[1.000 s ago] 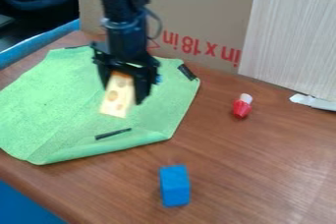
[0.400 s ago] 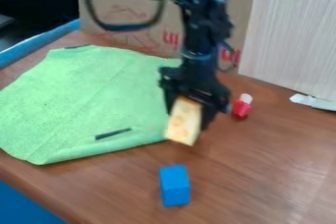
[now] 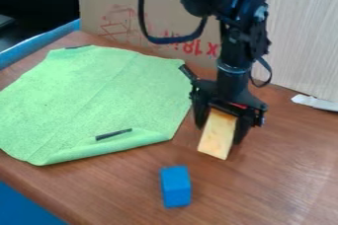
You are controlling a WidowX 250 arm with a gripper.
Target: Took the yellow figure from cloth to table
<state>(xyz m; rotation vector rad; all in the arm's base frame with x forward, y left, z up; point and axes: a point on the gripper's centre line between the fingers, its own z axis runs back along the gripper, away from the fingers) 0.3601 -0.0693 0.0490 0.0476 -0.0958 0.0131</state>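
brown table [image 3: 277, 174] beneath; claw [image 3: 220, 134] grips yellow figure [image 3: 217, 140], jutting down between its fingers.

Your black arm [image 3: 245, 31] enters at the top of the camera view, bends, then drops almost straight down, right of centre. A dark cable [image 3: 142, 17] loops off its left side as you look. Beneath the wrist [image 3: 233, 73], your claw [image 3: 220, 132] points downward, its fingers [image 3: 243, 129] holding their grip with a gap between them.
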